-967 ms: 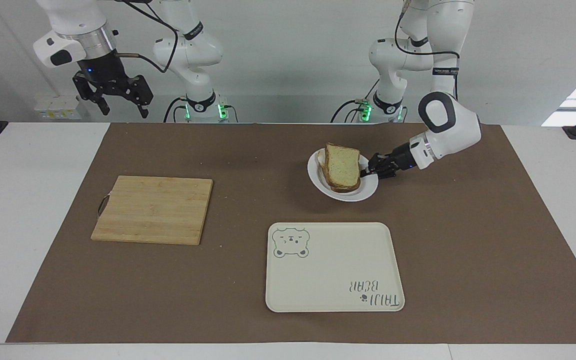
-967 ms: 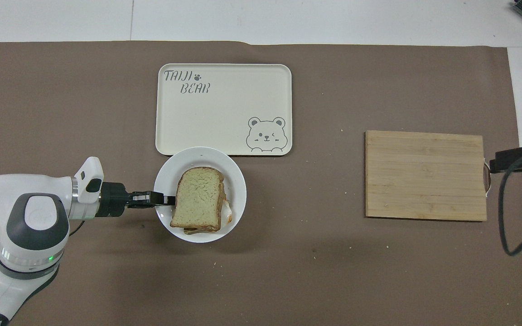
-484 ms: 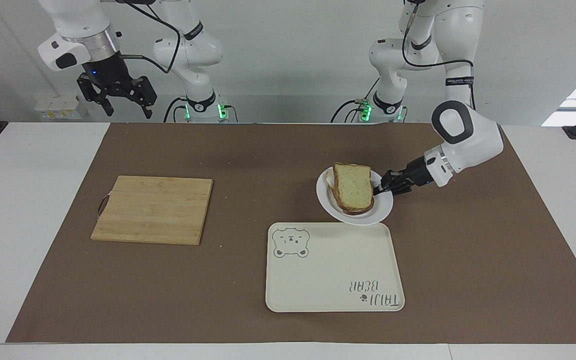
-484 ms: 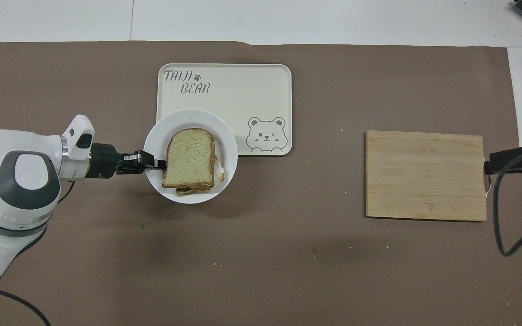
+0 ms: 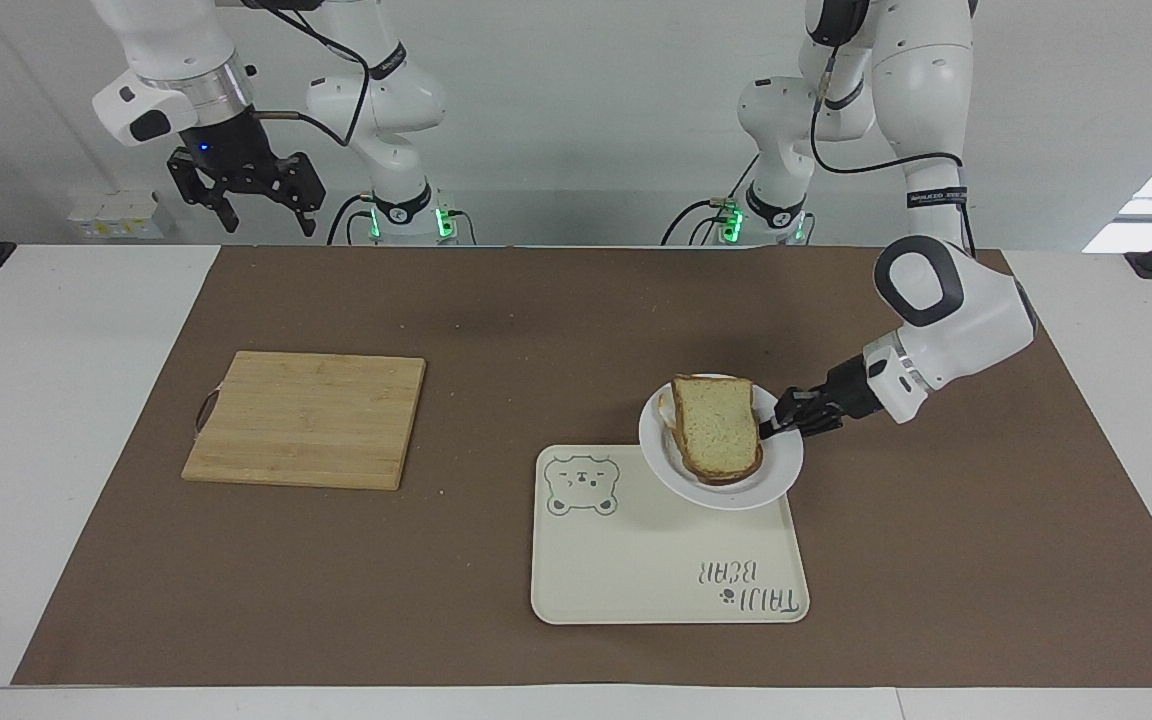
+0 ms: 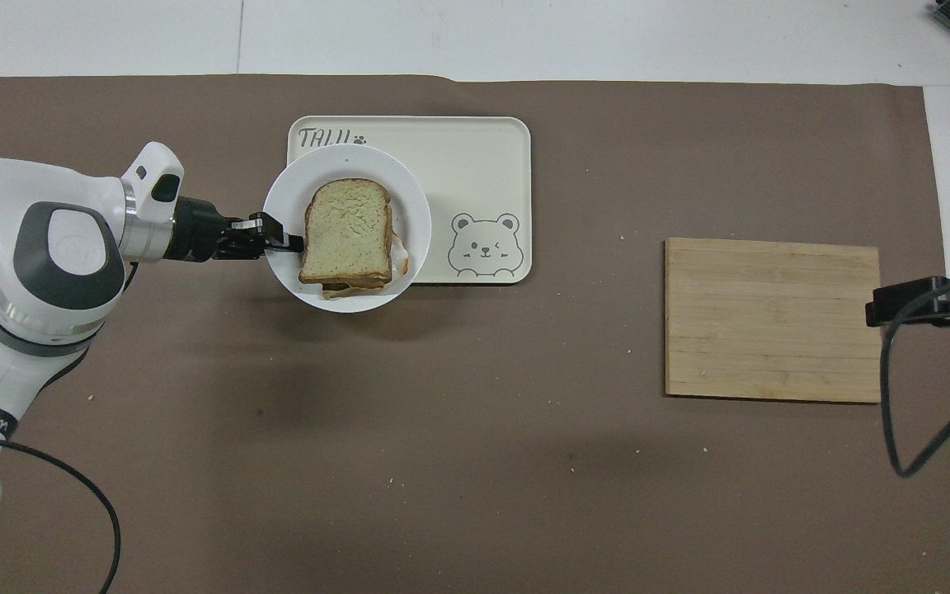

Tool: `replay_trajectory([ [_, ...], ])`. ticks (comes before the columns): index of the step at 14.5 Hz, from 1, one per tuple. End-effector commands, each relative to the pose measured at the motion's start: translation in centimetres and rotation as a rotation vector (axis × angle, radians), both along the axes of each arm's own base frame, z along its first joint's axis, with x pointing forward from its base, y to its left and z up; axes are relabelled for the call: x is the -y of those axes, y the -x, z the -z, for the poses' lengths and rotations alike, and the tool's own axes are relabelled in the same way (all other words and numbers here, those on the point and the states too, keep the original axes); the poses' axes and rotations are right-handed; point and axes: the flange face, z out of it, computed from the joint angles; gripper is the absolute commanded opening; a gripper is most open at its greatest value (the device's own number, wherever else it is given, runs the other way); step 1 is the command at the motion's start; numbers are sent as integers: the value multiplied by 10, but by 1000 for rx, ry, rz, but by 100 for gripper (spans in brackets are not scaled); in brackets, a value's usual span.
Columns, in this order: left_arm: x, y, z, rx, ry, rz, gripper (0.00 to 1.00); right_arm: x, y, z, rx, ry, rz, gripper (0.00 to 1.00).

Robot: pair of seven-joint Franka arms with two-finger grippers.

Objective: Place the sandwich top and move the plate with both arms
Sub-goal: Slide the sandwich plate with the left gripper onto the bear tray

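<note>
plate (image 5: 726,488), white and round, hangs in the air over the robot-side corner of the cream tray (image 5: 636,570) at the left arm's end, pinched at its rim by the left gripper (image 5: 774,425), whose fingers are clenched on it. sandwich top (image 5: 718,425) lies on the stack on the plate, pale crumb up, with a sliver of egg white peeking out under it. the facing view shows the plate lifted clear of the tray and tilted a little; the overhead view flattens this, so the plate (image 6: 347,165) only seems to sit on the tray (image 6: 475,165) and covers part of its lettering, and the sandwich top (image 6: 347,231) looks square-on. the overhead view shows the left gripper (image 6: 281,243) reaching in sideways to the rim. the right gripper (image 5: 246,195) appears whole only in the facing view, waiting high near its base with fingers spread and nothing in them; overhead, only a dark edge of it (image 6: 912,299) shows beside the wooden cutting board (image 6: 772,318). a second ago the plate was over bare brown mat (image 5: 536,320) closer to the robots; it has since travelled away from them to overlap the tray, and the right gripper has stayed at about the same height.
</note>
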Motion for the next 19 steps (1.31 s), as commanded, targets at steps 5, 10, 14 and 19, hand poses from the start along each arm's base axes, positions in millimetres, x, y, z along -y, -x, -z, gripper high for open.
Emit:
replay_trajectory([
  [5,44,-51,51,10,-45,-16,0,10,1,0,-1,-18,-26,100],
  [10,69,-51,68,27,-73,-28,0,14,0,-2,3,-23,-17,100],
  [14,70,-55,58,44,-81,-89,100,13,0,-2,3,-23,-18,100],
  [19,35,-55,10,56,-122,-75,100,13,0,-2,3,-23,-18,100],
])
